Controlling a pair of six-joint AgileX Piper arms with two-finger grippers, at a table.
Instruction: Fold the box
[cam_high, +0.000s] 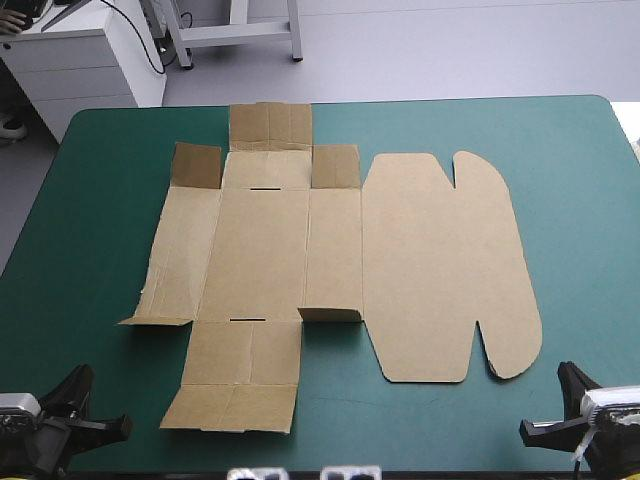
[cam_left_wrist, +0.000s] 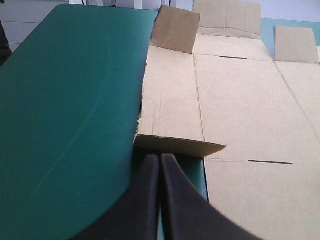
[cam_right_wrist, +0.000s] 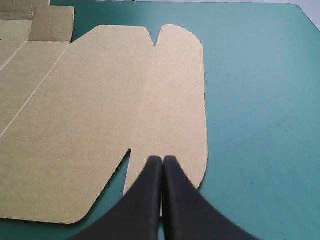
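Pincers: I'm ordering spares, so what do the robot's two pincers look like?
The left pincer and right pincer look alike: each has two broad, plain black fingers, curved like fins, wide at the base and narrowing to a rounded tip. No markings show on them.

Matt brown board, ragged along one cut edge, forms the box (cam_high: 262, 240) on a smooth, matt teal-green cover (cam_high: 90, 200).
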